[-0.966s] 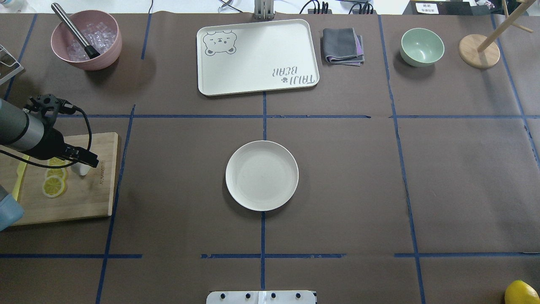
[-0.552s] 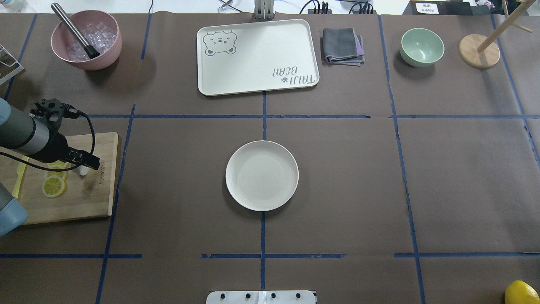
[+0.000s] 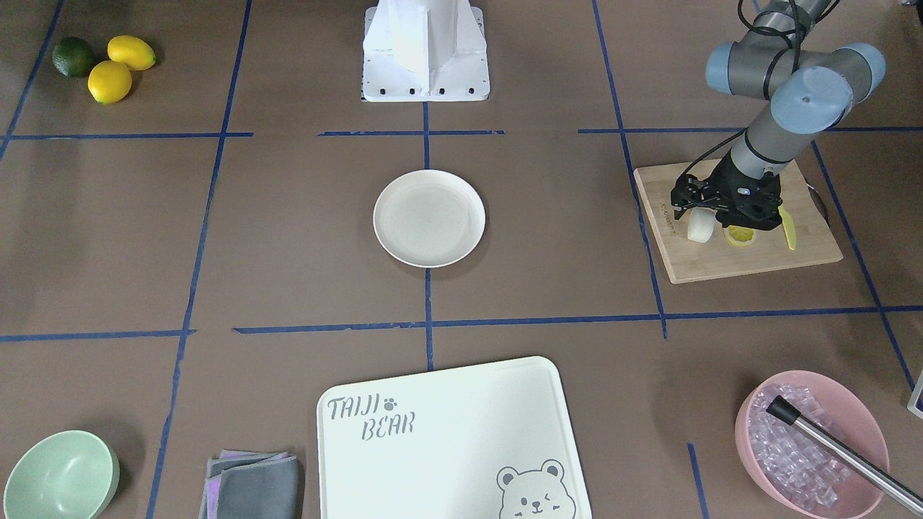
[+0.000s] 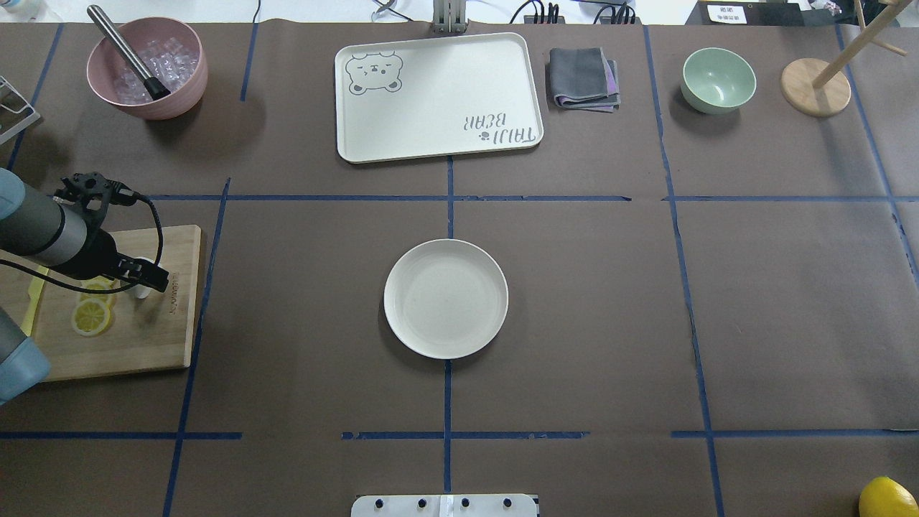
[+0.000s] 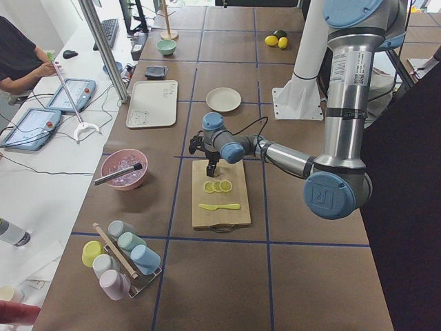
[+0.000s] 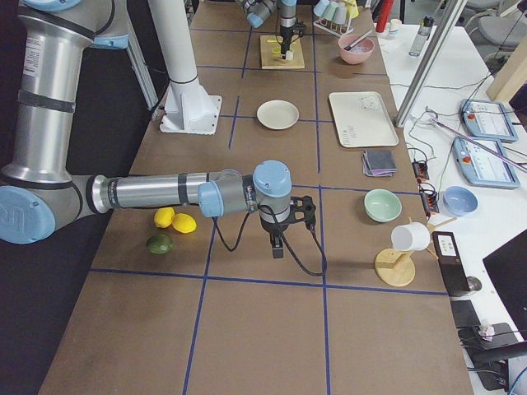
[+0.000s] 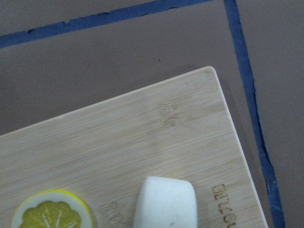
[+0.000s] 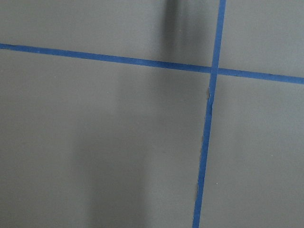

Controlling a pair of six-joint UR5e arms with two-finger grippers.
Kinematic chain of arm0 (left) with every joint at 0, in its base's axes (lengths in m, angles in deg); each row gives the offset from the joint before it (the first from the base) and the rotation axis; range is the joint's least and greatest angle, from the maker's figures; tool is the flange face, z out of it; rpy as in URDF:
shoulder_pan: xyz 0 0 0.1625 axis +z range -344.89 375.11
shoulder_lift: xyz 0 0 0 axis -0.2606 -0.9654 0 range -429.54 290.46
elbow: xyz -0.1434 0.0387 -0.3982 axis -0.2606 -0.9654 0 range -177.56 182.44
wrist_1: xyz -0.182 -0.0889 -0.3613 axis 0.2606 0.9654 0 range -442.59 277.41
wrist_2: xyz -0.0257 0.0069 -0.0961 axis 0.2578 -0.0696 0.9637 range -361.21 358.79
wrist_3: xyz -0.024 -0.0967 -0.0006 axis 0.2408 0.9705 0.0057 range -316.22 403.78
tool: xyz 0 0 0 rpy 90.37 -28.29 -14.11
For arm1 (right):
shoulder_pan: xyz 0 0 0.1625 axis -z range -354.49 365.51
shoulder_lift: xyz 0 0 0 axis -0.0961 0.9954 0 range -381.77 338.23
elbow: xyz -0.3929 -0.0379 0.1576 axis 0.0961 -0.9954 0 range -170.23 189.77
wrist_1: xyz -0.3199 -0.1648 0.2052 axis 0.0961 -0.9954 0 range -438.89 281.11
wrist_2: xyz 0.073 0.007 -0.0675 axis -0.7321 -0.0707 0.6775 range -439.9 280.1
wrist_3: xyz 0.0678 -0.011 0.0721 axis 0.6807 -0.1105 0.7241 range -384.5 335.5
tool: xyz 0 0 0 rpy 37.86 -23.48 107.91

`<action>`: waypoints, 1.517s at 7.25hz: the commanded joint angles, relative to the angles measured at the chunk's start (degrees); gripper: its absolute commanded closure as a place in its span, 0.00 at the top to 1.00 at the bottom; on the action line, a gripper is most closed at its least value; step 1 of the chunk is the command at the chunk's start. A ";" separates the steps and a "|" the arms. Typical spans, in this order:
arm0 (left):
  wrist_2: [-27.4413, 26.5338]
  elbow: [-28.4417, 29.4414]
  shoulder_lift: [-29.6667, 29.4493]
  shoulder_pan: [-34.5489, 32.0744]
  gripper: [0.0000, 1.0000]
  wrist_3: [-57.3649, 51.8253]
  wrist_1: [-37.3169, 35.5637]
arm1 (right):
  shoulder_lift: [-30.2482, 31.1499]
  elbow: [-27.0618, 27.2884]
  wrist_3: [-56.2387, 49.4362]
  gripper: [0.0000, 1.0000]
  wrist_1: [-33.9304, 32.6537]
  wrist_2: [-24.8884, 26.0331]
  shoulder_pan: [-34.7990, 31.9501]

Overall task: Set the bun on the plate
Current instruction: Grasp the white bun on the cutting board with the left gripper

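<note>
The bun point(image 3: 699, 227) is a small white lump standing on the wooden cutting board point(image 3: 735, 263), next to yellow lemon slices point(image 3: 740, 236). My left gripper point(image 3: 698, 210) hangs low right over the bun point(image 4: 143, 290), open, its jaws on either side of it. In the left wrist view the bun point(image 7: 165, 203) fills the bottom centre beside a lemon slice point(image 7: 51, 213). The round cream plate point(image 4: 445, 298) lies empty at the table's middle, far to the right of the board. My right gripper point(image 6: 278, 247) hovers over bare table; I cannot tell its state.
A pink bowl point(image 4: 147, 68) of ice with a metal tool stands beyond the board. A bear-printed tray point(image 4: 438, 97), folded grey cloth point(image 4: 583, 77), green bowl point(image 4: 718, 79) and wooden stand point(image 4: 815, 86) line the far edge. A yellow knife point(image 3: 788, 227) lies on the board.
My left arm has lowered a little, bringing the gripper closer to the bun. The bun stays in place on the board.
</note>
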 commanded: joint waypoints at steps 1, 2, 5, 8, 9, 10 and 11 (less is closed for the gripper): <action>0.00 0.71 -0.35 0.00 0.79 -0.07 -0.07 | 0.05 0.02 0.08 1.00 0.02 0.00 0.03; 0.00 1.41 -1.05 0.00 0.73 -0.07 -0.07 | -0.03 0.02 0.08 1.00 0.02 0.00 0.04; 0.00 0.98 -0.89 -0.08 0.29 -0.07 -0.07 | -0.30 0.02 0.08 1.00 0.02 0.00 0.04; 0.53 -6.63 -1.50 -0.08 0.26 3.76 -0.68 | -0.39 0.10 0.08 1.00 0.02 0.00 0.04; 0.70 -8.93 -4.55 0.18 0.26 10.58 -1.03 | -0.21 0.54 0.08 1.00 -0.07 0.00 0.04; 0.53 -8.87 -11.45 3.57 0.26 21.01 -2.26 | -0.21 0.54 0.08 1.00 -0.15 0.00 0.04; -0.95 -8.61 -19.79 11.26 0.26 31.03 -7.14 | 0.05 0.54 0.08 1.00 -0.07 0.00 0.04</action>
